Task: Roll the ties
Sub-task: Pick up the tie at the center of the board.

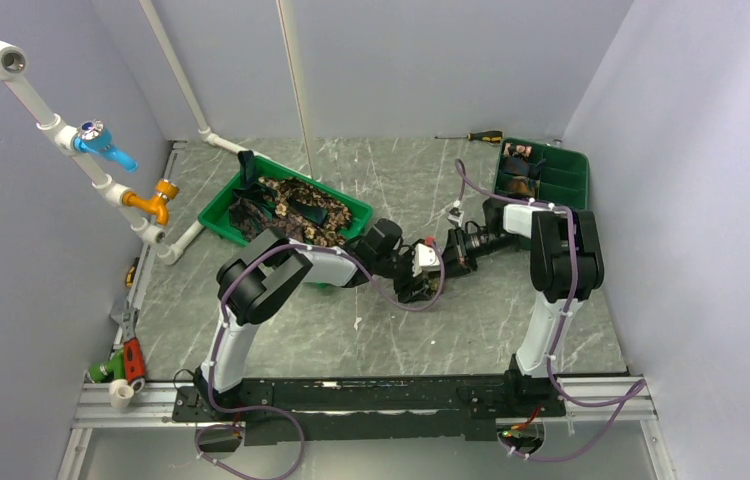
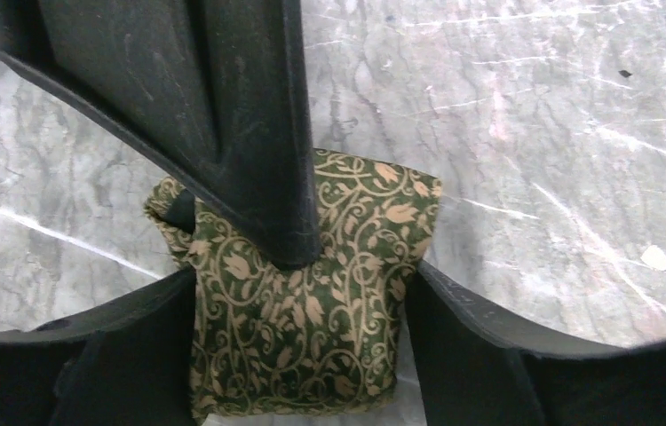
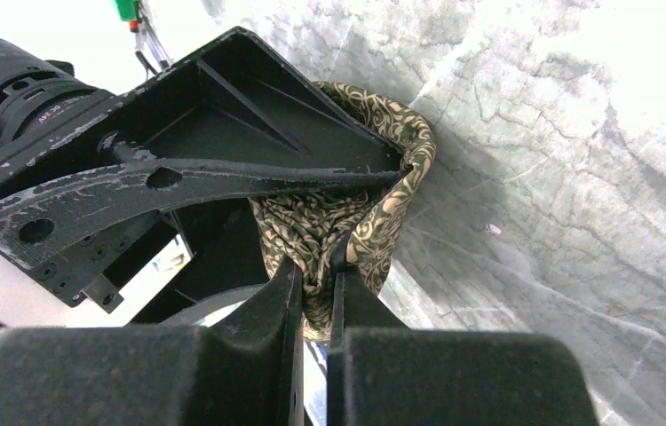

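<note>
A: Where is the tie (image 2: 312,337) found, and how is it held?

B: It is found as a squat bundle, dark green with tan vines, on the marbled table (image 1: 511,320). It lies about midway between the left and right edges and well clear of the far edge. A fold of its outer layer is pinched by the right gripper (image 3: 316,271), whose jaws are drawn almost together on the cloth. The bundle is bracketed by the left gripper (image 2: 305,284), with the jaws well apart and a finger at or just beside each flank. Whether it is pressed cannot be told.

A: How is it expected to handle?

B: It is judged light, soft and limp, with a smooth weave that may slip and layers likely to spring loose. It is best taken across both flanks, so that every layer is trapped. A pinch on one layer is judged apt to peel the roll open.

A: Which way is it pointed?

B: No long strip is seen, since the length is gathered up. A curled edge is turned toward the right wrist camera, so the roll's axis is judged to run roughly from one gripper to the other. This cannot be fixed firmly.
</note>
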Controlling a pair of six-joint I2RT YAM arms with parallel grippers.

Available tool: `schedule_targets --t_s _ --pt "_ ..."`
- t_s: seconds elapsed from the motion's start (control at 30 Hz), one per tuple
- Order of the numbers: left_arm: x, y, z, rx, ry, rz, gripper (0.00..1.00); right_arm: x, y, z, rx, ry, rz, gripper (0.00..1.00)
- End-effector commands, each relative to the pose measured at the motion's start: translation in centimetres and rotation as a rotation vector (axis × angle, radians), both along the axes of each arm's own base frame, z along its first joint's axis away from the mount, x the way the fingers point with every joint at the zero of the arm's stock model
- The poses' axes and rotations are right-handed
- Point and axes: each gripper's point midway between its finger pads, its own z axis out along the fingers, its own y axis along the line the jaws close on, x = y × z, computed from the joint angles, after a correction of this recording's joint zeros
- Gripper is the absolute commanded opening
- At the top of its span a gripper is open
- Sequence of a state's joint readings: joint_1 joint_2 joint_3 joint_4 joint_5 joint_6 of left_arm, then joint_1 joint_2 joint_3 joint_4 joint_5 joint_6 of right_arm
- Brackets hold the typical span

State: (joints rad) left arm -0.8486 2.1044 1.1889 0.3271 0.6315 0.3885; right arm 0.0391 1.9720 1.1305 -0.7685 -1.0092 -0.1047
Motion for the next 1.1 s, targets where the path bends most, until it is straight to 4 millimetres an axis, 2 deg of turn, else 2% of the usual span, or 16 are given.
schedule_targets --t_s 0.0,0.03,0.07,0.1,0.2,0.43,0.47,0.53,0.63,0.7,0.73,0.77,0.8,0.83,0.87,1.07 --pt "-0.9 2.3 -1.9 0.079 0.071 0.042 0.82 0.2 -0.5 -0.6 -0.069 -0.094 0.019 0.0" --pt "-0.4 2.2 -1.2 0.065 0.048 0.048 0.85 0.2 -0.5 -0.5 -0.067 -0.096 0.019 0.0" --pt "0.0 2.0 -0.4 0.044 0.024 0.054 0.95 0.2 -0.5 -0.4 -0.065 -0.101 0.021 0.0" --pt "0.2 1.9 0.2 0.027 0.003 0.057 0.99 0.0 -0.4 -0.3 -0.062 -0.103 0.025 0.0" --pt "0.4 1.3 0.9 -0.003 -0.029 0.036 0.99 -0.5 0.0 0.0 -0.053 -0.103 0.051 0.0" --pt "-0.2 -0.6 -2.0 0.043 0.004 0.022 0.99 -1.1 1.5 2.1 0.008 -0.133 0.086 0.0" --pt "-0.2 -0.6 -2.4 0.06 0.029 0.027 0.93 -1.0 1.6 2.5 0.015 -0.138 0.086 0.0" --pt "-0.4 -0.2 -2.7 0.095 0.058 0.024 0.7 -0.8 1.7 3.2 0.019 -0.147 0.085 0.0" --pt "-1.2 1.2 -2.1 0.083 0.04 0.021 0.29 -0.5 1.5 4.2 0.01 -0.174 0.085 0.0" --pt "-1.7 1.3 -0.9 0.066 0.033 0.003 0.2 -0.5 1.3 4.4 -0.012 -0.192 0.089 0.0" --pt "-1.8 1.1 0.0 0.056 0.038 0.001 0.24 -0.5 1.1 4.4 -0.026 -0.196 0.09 0.0" --pt "-2.1 1.0 0.7 0.049 0.051 -0.009 0.42 -0.6 0.9 4.4 -0.038 -0.195 0.09 0.0" --pt "-2.3 0.9 1.5 0.04 0.058 -0.013 0.64 -0.7 0.7 4.4 -0.046 -0.196 0.086 0.0" --pt "-2.3 0.9 2.4 0.029 0.056 -0.008 0.93 -0.7 0.5 4.6 -0.053 -0.199 0.084 0.0" --pt "-2.2 1.1 3.3 0.019 0.047 0.003 0.99 -0.7 0.2 4.7 -0.061 -0.201 0.084 0.0" --pt "-1.5 4.1 7.6 0.035 -0.021 0.077 0.99 0.1 -2.2 6.6 -0.105 -0.249 0.093 0.0"
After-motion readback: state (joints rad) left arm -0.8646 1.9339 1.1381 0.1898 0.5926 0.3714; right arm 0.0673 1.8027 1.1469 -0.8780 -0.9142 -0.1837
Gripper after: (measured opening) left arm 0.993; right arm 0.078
